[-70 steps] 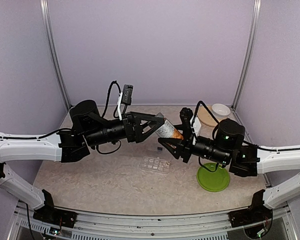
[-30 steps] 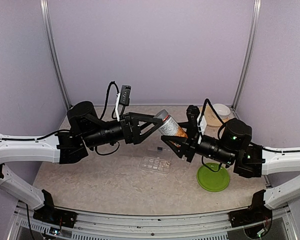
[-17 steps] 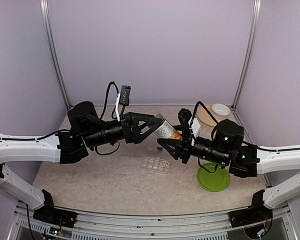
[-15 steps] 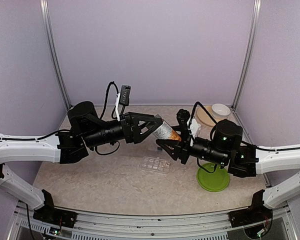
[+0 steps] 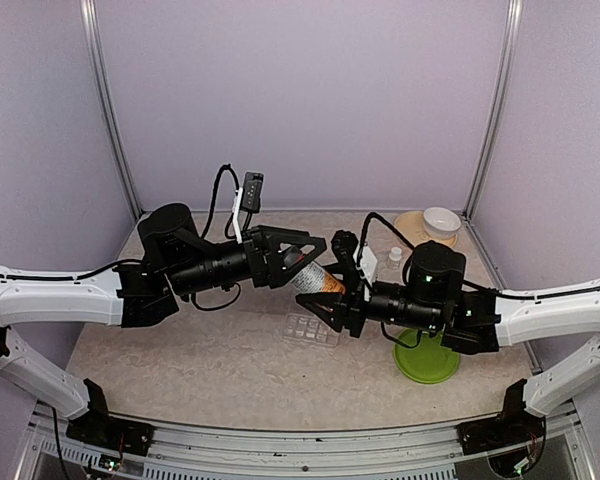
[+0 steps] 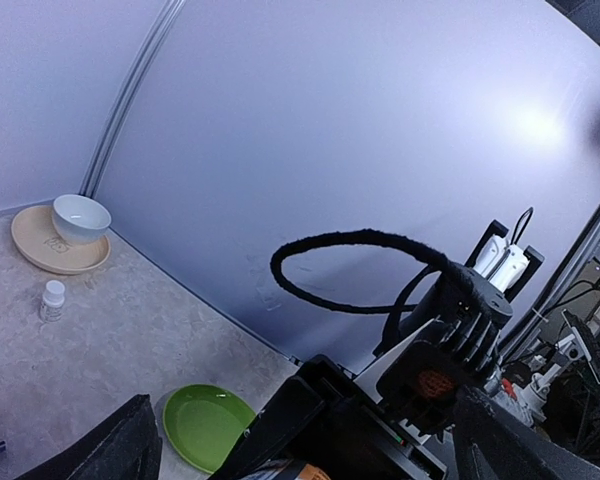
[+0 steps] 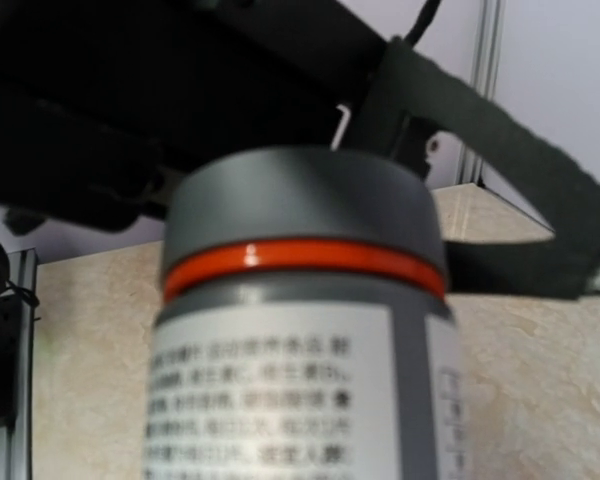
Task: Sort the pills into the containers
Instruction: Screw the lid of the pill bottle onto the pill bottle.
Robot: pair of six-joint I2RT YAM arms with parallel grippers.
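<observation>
Early days, I judge. My right fingers (image 5: 330,303) pinch the amber bottle (image 7: 300,380), its grey cap (image 7: 298,205) on. My left fingers (image 5: 310,240) are spread wide at the cap end, gripping nothing. The pill organiser (image 5: 311,329) lies mid-bench (image 5: 200,370) beneath them; I can't tell whether it holds anything.

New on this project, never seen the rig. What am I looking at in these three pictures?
Two robot arms bolted at the near edge of a table. One picture looks down from above and behind them; the other two come from wrist cameras. The right claw grips a tilted pill bottle with a grey cap, close up in its wrist view. The left claw stands open around the cap end. On the table: a clear pill organiser, a green plate, a small white bottle, and a white bowl on a tan plate.
</observation>
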